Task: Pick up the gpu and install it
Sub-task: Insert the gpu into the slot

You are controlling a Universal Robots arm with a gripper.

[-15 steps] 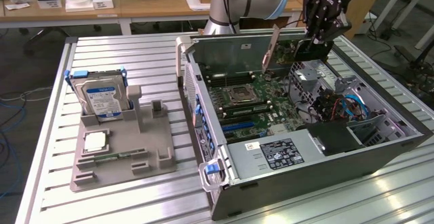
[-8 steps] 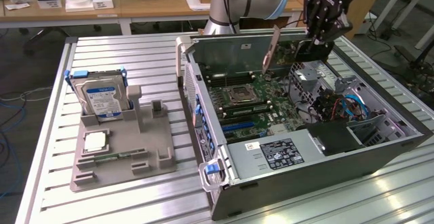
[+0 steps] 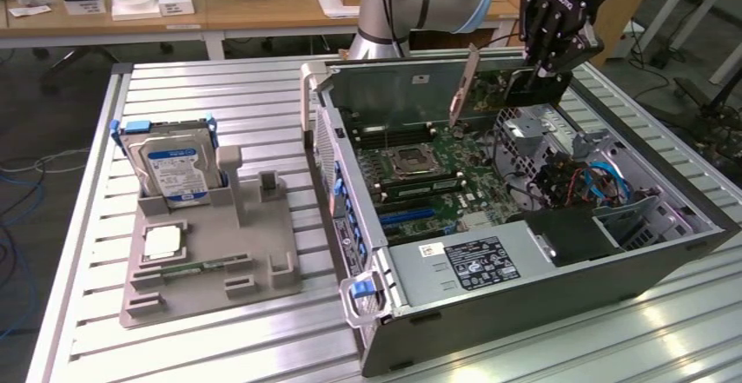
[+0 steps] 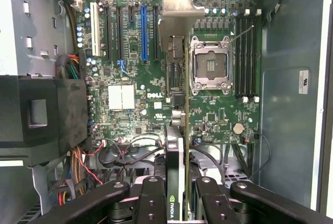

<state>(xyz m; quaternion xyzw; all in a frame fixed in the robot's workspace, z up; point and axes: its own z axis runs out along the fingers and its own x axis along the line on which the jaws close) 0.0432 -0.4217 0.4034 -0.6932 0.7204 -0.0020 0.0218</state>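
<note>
The gpu (image 3: 501,90), a thin green card with a silver end bracket, hangs upright above the open computer case (image 3: 545,287), over its far end. My gripper (image 3: 547,69) is shut on the card's top edge. In the wrist view the gpu (image 4: 176,104) runs edge-on between my fingers (image 4: 151,200), with its bracket at the far end, and my gripper (image 4: 178,195) clamps it. Below it lies the motherboard (image 4: 125,99), its blue slot (image 4: 144,31) off to one side of the card. The card hangs clear of the board.
A grey fixture tray (image 3: 208,270) on the exterior view's left holds an upright hard drive (image 3: 174,164) and a small memory stick (image 3: 191,268). Inside the case are a CPU socket (image 4: 210,65), cables (image 3: 586,179) and a black shroud (image 4: 41,114). Desks stand behind.
</note>
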